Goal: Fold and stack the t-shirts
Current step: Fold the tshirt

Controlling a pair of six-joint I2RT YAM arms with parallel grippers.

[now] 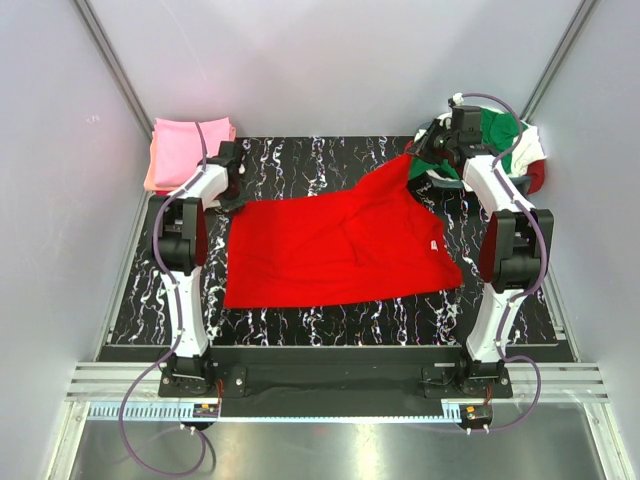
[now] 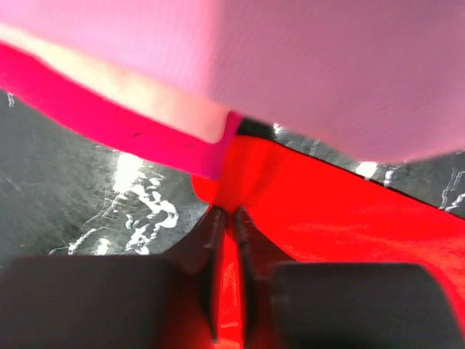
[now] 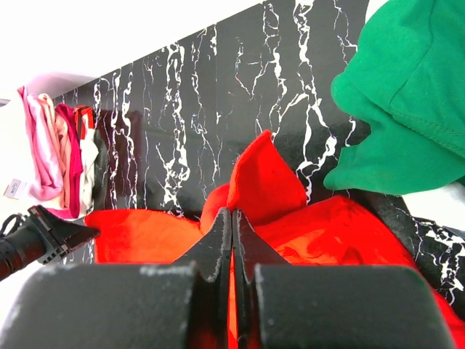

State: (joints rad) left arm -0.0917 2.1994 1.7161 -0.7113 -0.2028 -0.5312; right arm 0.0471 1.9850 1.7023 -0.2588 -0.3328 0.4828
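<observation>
A bright red t-shirt (image 1: 335, 250) lies spread across the middle of the black marble table (image 1: 330, 315). My left gripper (image 1: 235, 203) is shut on its far left corner; the left wrist view shows red cloth (image 2: 341, 225) pinched between the jaws (image 2: 227, 214). My right gripper (image 1: 415, 165) is shut on its far right corner, lifted off the table (image 3: 232, 214). A folded pink t-shirt (image 1: 190, 145) tops a stack at the far left, with a salmon layer (image 2: 145, 94) beneath it. A green t-shirt (image 1: 500, 125) lies in a heap with white and dark red ones at the far right.
The green shirt (image 3: 407, 109) lies close to the right of my right gripper. The pink stack (image 2: 327, 73) lies right above my left gripper. White walls enclose the table on three sides. A metal rail (image 1: 330, 380) runs along the near edge.
</observation>
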